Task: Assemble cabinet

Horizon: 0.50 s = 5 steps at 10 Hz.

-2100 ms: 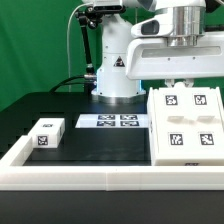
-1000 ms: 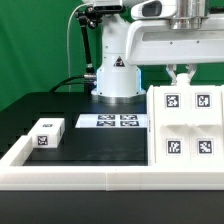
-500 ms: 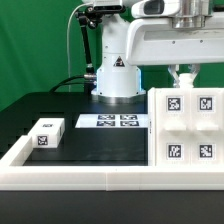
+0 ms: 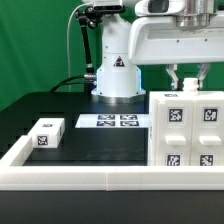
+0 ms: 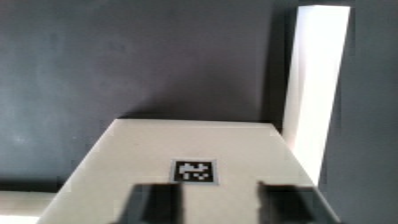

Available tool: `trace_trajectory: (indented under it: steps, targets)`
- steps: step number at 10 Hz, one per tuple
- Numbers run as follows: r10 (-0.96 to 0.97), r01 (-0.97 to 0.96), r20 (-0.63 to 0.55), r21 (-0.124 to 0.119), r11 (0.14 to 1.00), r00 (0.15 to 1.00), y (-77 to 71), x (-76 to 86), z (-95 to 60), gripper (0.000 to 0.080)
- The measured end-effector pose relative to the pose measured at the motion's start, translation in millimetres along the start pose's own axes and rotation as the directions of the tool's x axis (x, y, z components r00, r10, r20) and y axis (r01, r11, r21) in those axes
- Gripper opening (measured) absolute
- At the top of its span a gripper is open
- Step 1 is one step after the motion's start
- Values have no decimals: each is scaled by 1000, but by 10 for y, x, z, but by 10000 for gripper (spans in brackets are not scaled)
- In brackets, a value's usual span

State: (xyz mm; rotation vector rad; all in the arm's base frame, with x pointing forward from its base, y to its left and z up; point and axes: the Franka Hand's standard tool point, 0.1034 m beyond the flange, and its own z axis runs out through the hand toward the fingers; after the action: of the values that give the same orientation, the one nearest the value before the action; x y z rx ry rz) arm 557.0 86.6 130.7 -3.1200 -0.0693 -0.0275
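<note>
The cabinet body [image 4: 186,128], a big white box with several square tags on its face, stands nearly upright at the exterior view's right, against the front rail. My gripper [image 4: 186,80] is at its top edge, one finger [image 4: 172,76] on each side of the middle, and is opening. In the wrist view the cabinet's white surface [image 5: 196,145] with one tag runs away from my two dark fingertips [image 5: 157,203], which stand apart with the surface between them. A small white tagged block [image 4: 45,132] lies at the exterior view's left, far from the gripper.
The marker board [image 4: 115,121] lies flat at the back middle, in front of the arm's white base [image 4: 115,75]. A long low white border rail [image 4: 80,172] runs along the front and up the left side. A long white strip [image 5: 320,80] shows beside the cabinet in the wrist view.
The cabinet body has tipped from leaning back to nearly upright. The gripper rose slightly with it. The small block has not moved.
</note>
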Motion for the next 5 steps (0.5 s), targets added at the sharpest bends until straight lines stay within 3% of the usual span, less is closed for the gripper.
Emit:
trace_trajectory:
  steps: [1,3,4,5]
  targets:
    - [0,0,0,0,1000,1000,0,0,0,253]
    - [0,0,0,0,1000,1000,0,0,1,572]
    - [0,0,0,0,1000,1000,0,0,1,572]
    - [0,0,0,0,1000,1000,0,0,1,735]
